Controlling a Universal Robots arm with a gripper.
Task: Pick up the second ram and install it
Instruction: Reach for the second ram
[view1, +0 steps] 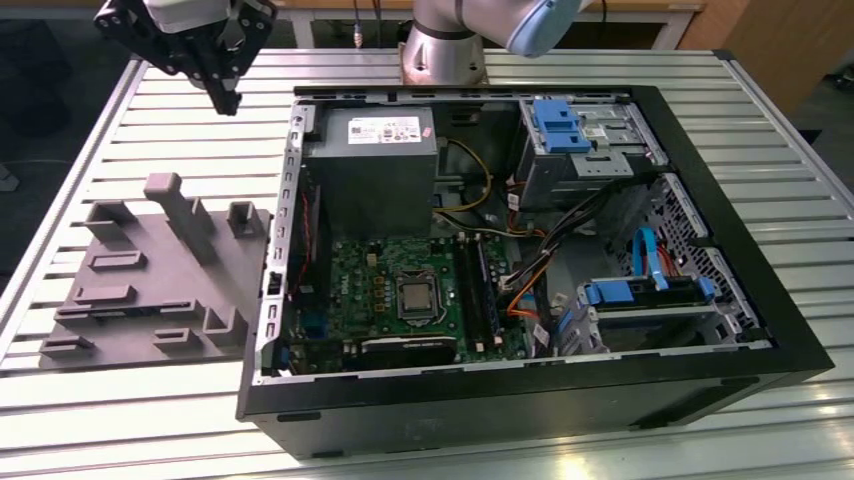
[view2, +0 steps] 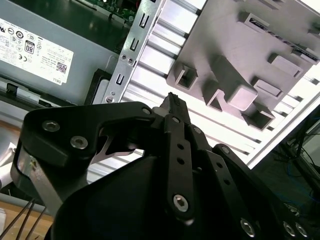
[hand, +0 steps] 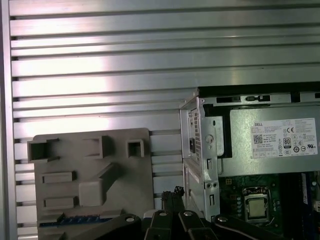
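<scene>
A tabletop (view1: 147, 430) of ribbed silver aluminium slats spreads wide, its grooves running from the exterior view's left to its right; light leaves pale glare bands on the metal, bright along the near edge and, in the first wrist view, across the middle slats (hand: 100, 65); beyond the far edge stands wood-coloured furniture (view1: 801, 45); past the exterior view's left side the room falls dark; in the second wrist view, loose cables (view2: 300, 160) lie on a dark floor beyond the tabletop's edge.
</scene>
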